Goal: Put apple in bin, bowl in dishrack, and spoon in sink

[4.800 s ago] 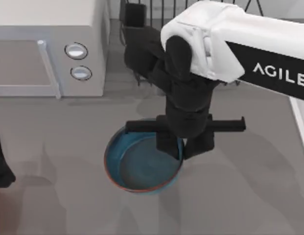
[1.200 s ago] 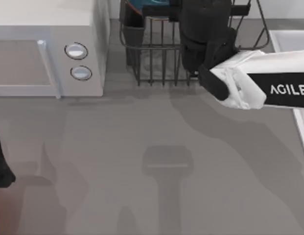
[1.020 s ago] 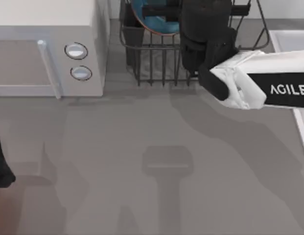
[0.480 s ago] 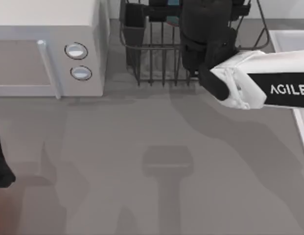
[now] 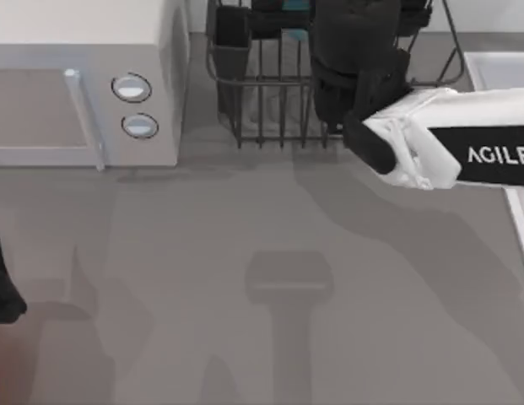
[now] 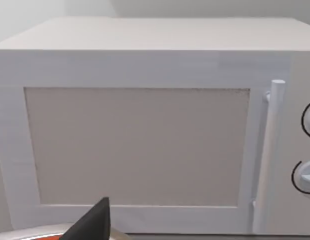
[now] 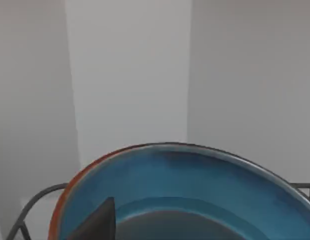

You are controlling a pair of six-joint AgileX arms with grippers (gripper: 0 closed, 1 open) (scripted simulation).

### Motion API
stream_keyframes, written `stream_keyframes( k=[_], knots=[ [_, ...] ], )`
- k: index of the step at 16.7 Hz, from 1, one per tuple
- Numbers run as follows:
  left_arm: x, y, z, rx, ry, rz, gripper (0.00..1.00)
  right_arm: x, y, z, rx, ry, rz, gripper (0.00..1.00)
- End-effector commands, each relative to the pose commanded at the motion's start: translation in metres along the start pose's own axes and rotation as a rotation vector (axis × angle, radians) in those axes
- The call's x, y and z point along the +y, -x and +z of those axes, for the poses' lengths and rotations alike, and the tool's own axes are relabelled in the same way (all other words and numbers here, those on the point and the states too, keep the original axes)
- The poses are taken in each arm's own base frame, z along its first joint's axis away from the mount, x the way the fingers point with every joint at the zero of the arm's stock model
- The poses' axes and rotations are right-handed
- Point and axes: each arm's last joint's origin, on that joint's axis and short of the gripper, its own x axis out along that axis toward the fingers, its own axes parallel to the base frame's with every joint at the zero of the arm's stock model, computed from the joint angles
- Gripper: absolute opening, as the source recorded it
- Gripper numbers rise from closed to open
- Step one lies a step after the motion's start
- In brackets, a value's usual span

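Two arms: I am working with the right one; my left gripper [image 5: 2, 291] is sitting parked at the table's left edge.
Right arm: I am reaching in from the right side, across the far part of the table.
Right gripper [image 5: 353, 46]: I am hanging over the dishrack [image 5: 270, 101], above its right half.
Right grip: I cannot tell whether it is open or shut.
Left grip: I cannot tell this one either.
Bowl [image 5: 295, 6]: a teal sliver is showing at the top view's upper edge, among the rack's upright bars and just right of the dark cup [image 5: 230, 27].
Bowl [image 7: 194, 190] from my right wrist: it is sitting close in front of the camera, its blue inside facing the lens, orange edge along one side, with a rack wire [image 7: 32, 202] curving beside it.
Sink [image 5: 491, 67]: its white rim is lying at the table's right side, right of the rack.
Microwave [image 5: 84, 84]: it is standing at the far left, two knobs on its front, at the end nearer the rack; my left wrist camera is looking straight at its door [image 6: 140, 145].
Table [image 5: 202, 278]: grey, carrying my arm's shadow.
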Motion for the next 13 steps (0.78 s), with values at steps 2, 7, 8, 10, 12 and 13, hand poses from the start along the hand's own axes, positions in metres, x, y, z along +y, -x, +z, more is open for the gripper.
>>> stream_keyframes(
  k=[2, 7, 8, 10, 12, 13],
  knots=[
    [0.0, 0.0, 0.0, 0.0, 0.0, 0.0, 1.0, -0.003, 0.008, 0.003, 0.015, 0.008, 0.051, 1.0],
    [0.0, 0.0, 0.0, 0.0, 0.0, 0.0, 1.0, -0.054, 0.041, 0.025, 0.057, 0.019, 0.214, 1.0],
    [0.0, 0.0, 0.0, 0.0, 0.0, 0.0, 1.0, -0.072, 0.051, 0.029, 0.067, 0.02, 0.233, 1.0],
    [0.0, 0.0, 0.0, 0.0, 0.0, 0.0, 1.0, -0.112, 0.078, 0.028, 0.107, 0.026, 0.248, 1.0],
    [0.0, 0.0, 0.0, 0.0, 0.0, 0.0, 1.0, -0.15, 0.109, 0.016, 0.171, 0.034, 0.236, 1.0],
    [0.0, 0.0, 0.0, 0.0, 0.0, 0.0, 1.0, -0.168, 0.124, 0.01, 0.192, 0.032, 0.216, 1.0]
  ],
)
